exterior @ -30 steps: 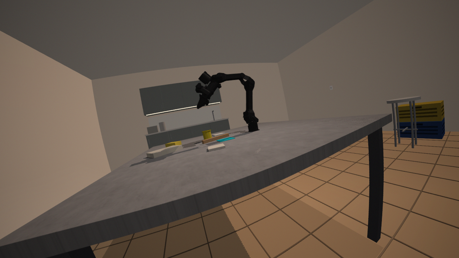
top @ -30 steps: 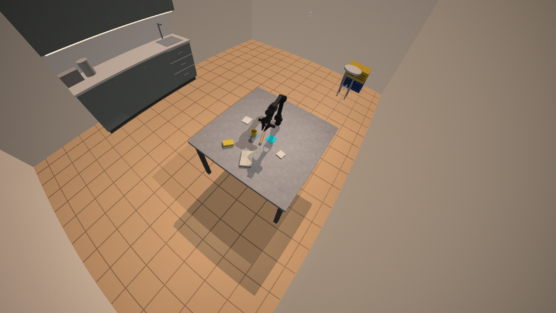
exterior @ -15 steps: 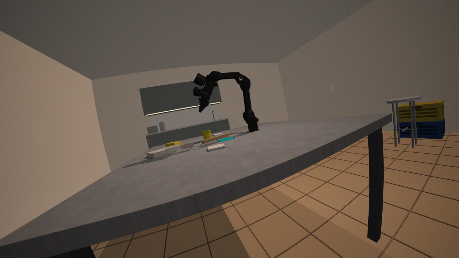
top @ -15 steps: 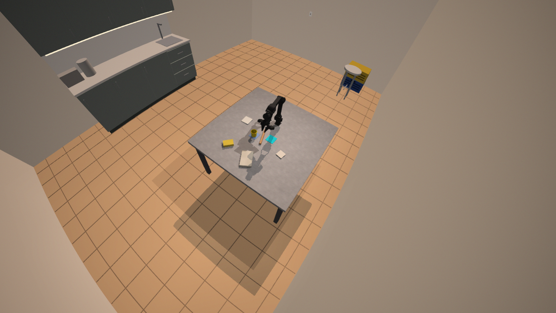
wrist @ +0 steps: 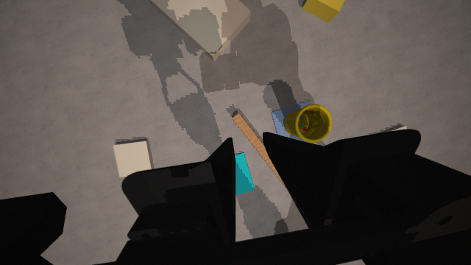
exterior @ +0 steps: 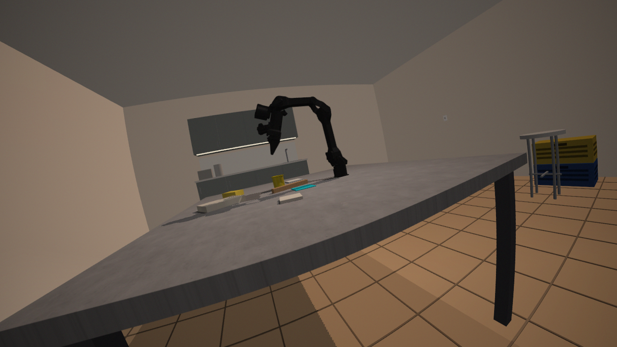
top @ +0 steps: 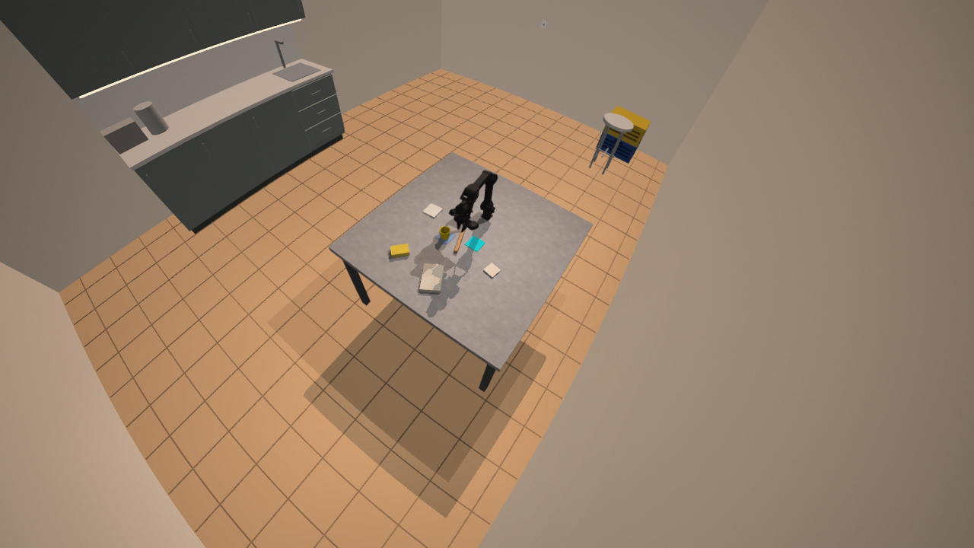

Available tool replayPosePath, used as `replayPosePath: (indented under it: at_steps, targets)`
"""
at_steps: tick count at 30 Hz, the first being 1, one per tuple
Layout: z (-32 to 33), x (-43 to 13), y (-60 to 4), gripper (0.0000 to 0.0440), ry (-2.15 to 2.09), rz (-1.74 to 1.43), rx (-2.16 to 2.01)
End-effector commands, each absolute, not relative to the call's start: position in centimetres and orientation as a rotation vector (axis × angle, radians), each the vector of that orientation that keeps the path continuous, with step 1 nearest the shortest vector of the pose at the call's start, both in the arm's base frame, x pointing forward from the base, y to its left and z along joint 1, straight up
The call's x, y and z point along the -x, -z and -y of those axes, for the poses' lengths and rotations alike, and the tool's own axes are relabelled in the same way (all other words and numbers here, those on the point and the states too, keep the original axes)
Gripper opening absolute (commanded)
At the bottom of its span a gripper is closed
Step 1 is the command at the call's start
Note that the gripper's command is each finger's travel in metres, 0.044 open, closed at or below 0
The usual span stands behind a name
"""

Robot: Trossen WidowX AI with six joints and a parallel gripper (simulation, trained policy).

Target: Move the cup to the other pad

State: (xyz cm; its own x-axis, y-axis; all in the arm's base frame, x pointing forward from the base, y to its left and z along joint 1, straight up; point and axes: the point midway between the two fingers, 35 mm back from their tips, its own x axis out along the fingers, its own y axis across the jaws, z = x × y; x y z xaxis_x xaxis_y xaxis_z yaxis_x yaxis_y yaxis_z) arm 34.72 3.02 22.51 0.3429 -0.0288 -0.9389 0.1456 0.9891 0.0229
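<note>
Yellow is the cup [top: 443, 233] [exterior: 278, 181] [wrist: 313, 123], and it stands upright on a blue pad [top: 441, 240] [wrist: 278, 123]. The bench [top: 538, 272] [exterior: 345, 206] [wrist: 386, 66] has a grey, lightly mottled top and dark legs. Around it is a room with beige walls and orange floor tiles [top: 238, 381] [exterior: 452, 280]. Dark kitchen cabinets [top: 252, 150] [exterior: 233, 131] are by the wall, and a stool [top: 617, 122] [exterior: 542, 134] is near yellow and blue crates.

The gripper [top: 463, 228] [exterior: 272, 153] [wrist: 247, 139] is partly open, with a gap between its fingers, and it has hold of nothing. It is above the bench, apart from the cup.

The wrist view shows what the exterior view does not: small marbles [wrist: 303, 124] in red, green and blue inside the cup. The exterior view, on its side, shows the height of the gripper over the bench, but there I cannot see the blue pad.

Between the cup and the cyan pad [top: 475, 243] [exterior: 303, 187] [wrist: 243, 174] lies a wooden strip [top: 459, 241] [exterior: 289, 185] [wrist: 254, 140]. In the wrist view, the fingers partly hide both the cyan pad and this strip.
</note>
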Motion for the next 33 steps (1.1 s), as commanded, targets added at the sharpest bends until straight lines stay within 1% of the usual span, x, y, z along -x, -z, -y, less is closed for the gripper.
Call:
replayPosePath:
  at_steps: [1,22,33]
  targets:
    - [-2.3,-34.6,-22.0,0.0129,0.123,-1.281,-0.078]
    - [2.1,-33.7,-18.0,0.0136,0.151,-1.534,0.014]
    - [4.4,-33.6,-15.4,0.0157,0.154,-1.598,0.029]
